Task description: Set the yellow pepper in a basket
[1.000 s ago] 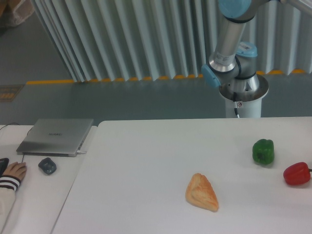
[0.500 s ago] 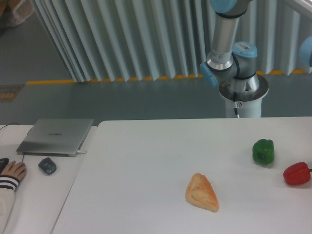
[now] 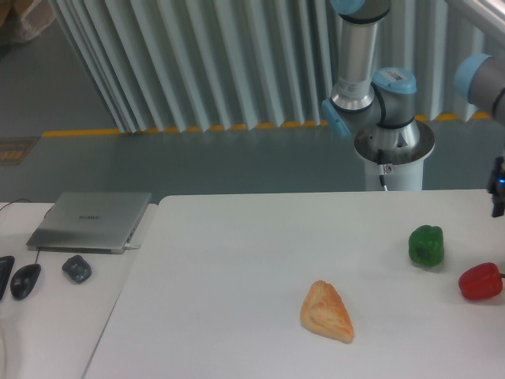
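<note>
Table (image 3: 237, 260) fills my feed, white and wide, and I cannot find the yellow pepper anywhere on it, nor any basket. What I do see on it is a green pepper (image 3: 426, 245) toward the right side, a red pepper (image 3: 480, 281) just beyond it near the right edge and a little closer to me, and an orange-tan wedge-shaped pastry (image 3: 326, 311) lying alone toward the front, well apart from both. The arm (image 3: 357, 59) rises from its base (image 3: 392, 154) behind the far edge, and a second stretch of it comes back into my frame at the upper right. A small dark piece with a blue light shows at the right edge above the green pepper; I take it for part of the gripper (image 3: 498, 188), but its fingers are cut off, so I cannot tell how the jaws stand. On the side desk to the left sit a closed laptop (image 3: 91, 220), a mouse (image 3: 25, 279) and a small dark object (image 3: 76, 268).
</note>
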